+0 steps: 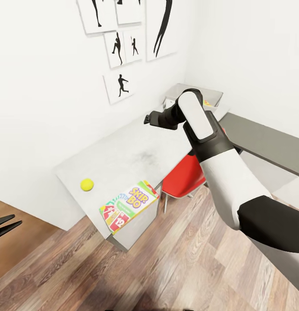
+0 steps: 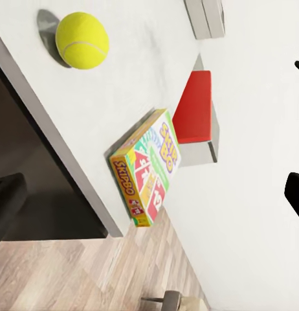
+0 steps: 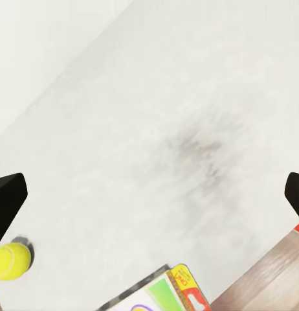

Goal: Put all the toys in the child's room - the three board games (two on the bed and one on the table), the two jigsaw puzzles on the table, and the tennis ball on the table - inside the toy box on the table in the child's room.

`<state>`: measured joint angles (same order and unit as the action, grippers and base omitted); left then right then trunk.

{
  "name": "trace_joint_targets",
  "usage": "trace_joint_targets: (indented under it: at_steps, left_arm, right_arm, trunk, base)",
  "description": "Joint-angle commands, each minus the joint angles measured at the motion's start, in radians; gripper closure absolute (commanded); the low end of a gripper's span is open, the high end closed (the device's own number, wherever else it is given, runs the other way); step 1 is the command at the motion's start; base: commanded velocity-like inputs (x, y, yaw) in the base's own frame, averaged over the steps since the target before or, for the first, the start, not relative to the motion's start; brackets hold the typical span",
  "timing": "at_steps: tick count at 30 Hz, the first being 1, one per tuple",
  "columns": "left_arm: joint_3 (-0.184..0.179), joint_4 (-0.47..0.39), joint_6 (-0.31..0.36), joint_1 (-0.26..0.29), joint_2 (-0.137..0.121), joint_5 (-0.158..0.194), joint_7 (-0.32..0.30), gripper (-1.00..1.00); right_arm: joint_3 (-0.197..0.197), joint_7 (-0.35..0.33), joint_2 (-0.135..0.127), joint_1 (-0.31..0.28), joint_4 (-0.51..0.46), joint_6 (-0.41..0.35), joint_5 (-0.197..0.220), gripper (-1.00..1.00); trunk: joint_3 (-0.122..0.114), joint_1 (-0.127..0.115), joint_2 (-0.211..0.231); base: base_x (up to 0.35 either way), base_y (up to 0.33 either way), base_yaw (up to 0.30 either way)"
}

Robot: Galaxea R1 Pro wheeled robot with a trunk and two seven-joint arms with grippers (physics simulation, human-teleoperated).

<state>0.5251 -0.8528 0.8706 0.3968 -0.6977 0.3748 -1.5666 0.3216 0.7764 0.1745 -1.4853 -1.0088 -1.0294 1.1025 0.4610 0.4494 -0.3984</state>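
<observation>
The tennis ball lies near the left end of the light grey table. To its right, a colourful Skip-Bo board game lies flat and overhangs the table's front edge. The pale grey toy box stands at the back corner, partly hidden by my right arm. My right gripper hovers open above the middle of the table with nothing between its fingers. In the right wrist view the ball and the game's corner lie beyond its fingers. My left gripper hangs open off the table's left end, above the floor.
A red chair is tucked under the table to the right of the game. The dark grey corner section runs off to the right. Black silhouette pictures hang on the white wall. Wood-plank floor lies in front.
</observation>
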Motion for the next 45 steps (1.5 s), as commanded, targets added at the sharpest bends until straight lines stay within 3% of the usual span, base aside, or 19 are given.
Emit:
trace_joint_targets:
  at_steps: [1,45]
  left_arm:
    - [0.0,0.0,0.01,0.0,0.0,-0.001,-0.004,-1.0]
    - [0.001,0.0,0.009,0.001,0.0,-0.002,-0.004,-1.0]
  right_arm:
    - [0.001,0.01,0.0,0.0,0.0,-0.002,0.009,-1.0]
    - [0.007,0.009,0.0,0.011,-0.001,-0.001,0.011,-1.0]
  trunk:
    - [0.0,0.001,-0.002]
    - [-0.073,0.001,-0.002]
  base:
    - [0.0,0.0,0.0]
    - [0.0,0.0,0.0]
